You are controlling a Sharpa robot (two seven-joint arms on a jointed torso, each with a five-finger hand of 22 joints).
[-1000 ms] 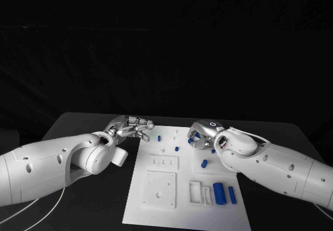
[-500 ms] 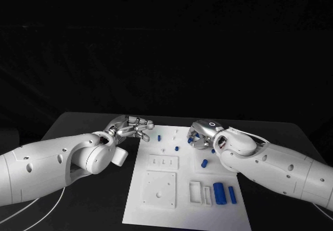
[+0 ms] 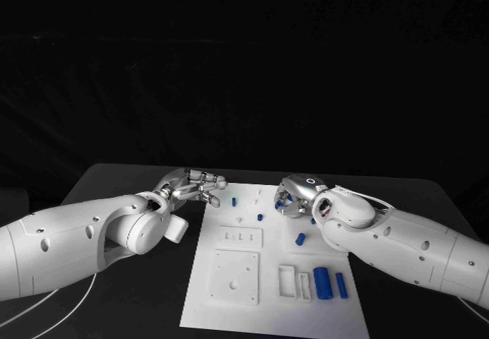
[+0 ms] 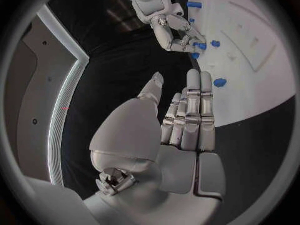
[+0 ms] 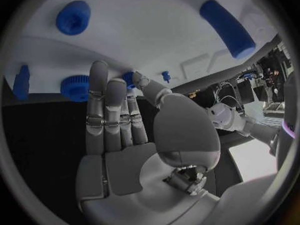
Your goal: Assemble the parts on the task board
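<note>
1. Two white arms reach over a black table (image 3: 122,176), one from each side.
2. A white task board (image 3: 275,311) lies flat in the middle of the table, between the arms.
3. The left hand (image 3: 193,185) hovers at the far left corner of the board. In the left wrist view its fingers (image 4: 195,110) are straight and side by side, a little apart from the thumb, and it holds nothing.
4. The right hand (image 3: 292,198) is over the far right part of the board. In the right wrist view its fingers (image 5: 107,110) are bent towards the thumb, with a small blue part held between them.
5. A small blue peg (image 3: 233,202) stands on the far part of the board, between the two hands.
6. A few small blue parts (image 3: 258,217) lie just beside the right hand, and one blue round gear-like piece (image 5: 76,88) sits right at its fingertips. I cannot tell if the fingers touch it.
7. A short blue piece (image 3: 301,240) lies near the right arm, in the middle of the board.
8. A thick blue cylinder (image 3: 323,283) and a thin blue bar (image 3: 340,284) lie side by side on the near right part of the board.
9. White raised blocks (image 3: 293,282) sit just left of the cylinder, and a square white plate (image 3: 235,277) sits further left.
</note>
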